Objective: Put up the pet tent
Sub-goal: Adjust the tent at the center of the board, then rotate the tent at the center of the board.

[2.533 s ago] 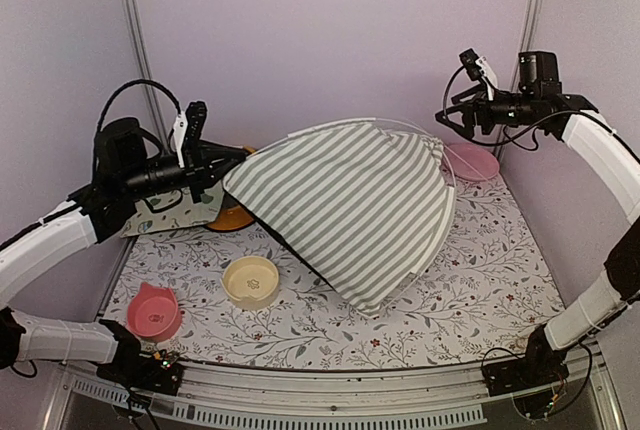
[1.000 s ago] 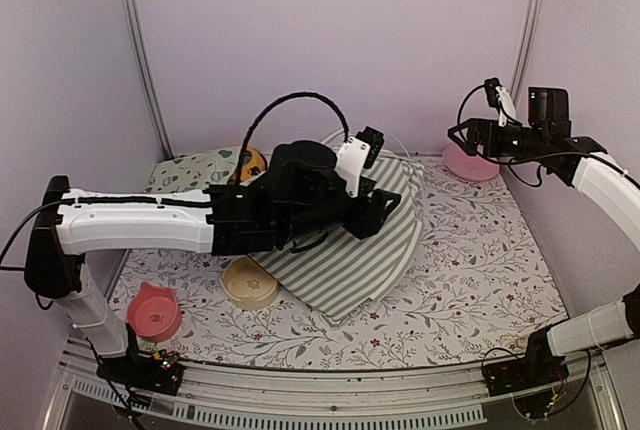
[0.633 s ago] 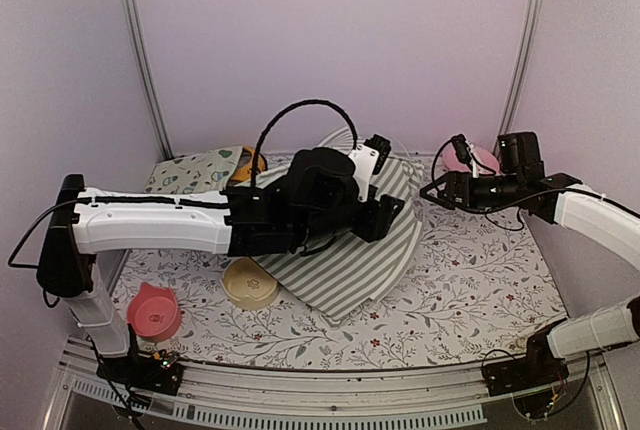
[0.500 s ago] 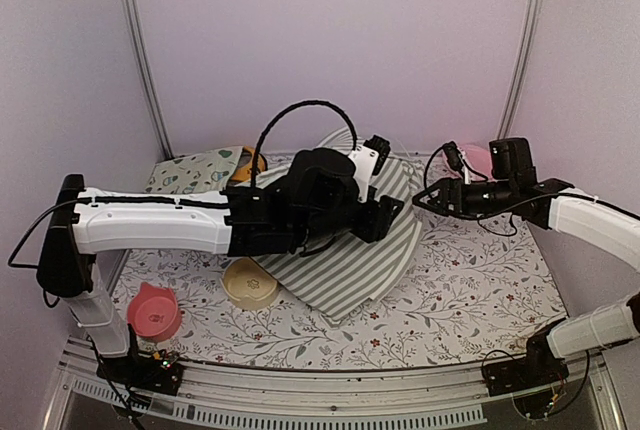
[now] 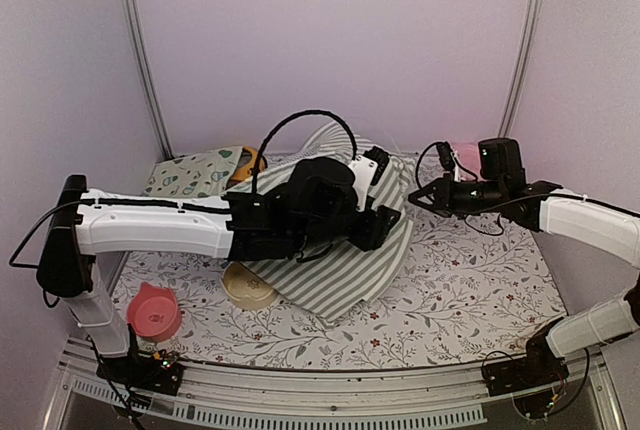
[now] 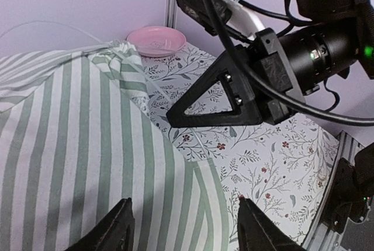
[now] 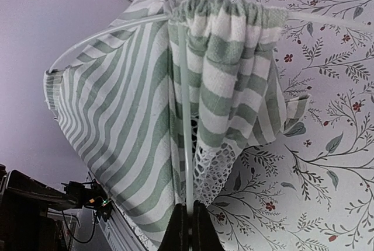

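Right wrist view pretty much explains the plan: the right end effector (image 7: 187, 209) has its fingers pressed together on a thin white pole (image 7: 182, 117) of the pet tent (image 7: 117, 105). That pole runs straight away from it to the gathered peak of the striped cloth, with a bit of lace (image 7: 213, 172) hanging just beside the pole. My guess is it's pinching the pole there so it can lift or steer the frame while the cloth hangs off it. Meanwhile the left end effector (image 6: 184, 204) is spread, fingers wide apart, with striped fabric right under it. Can't tell if it's actually pressing down or just hovering, but it looks placed to grasp the tent's body. Tent itself is slumped low under the left arm, peak end pointing toward the right end effector, so not standing yet imo. Pink dish (image 6: 156, 39) sits beyond both end effectors, apart from the cloth.
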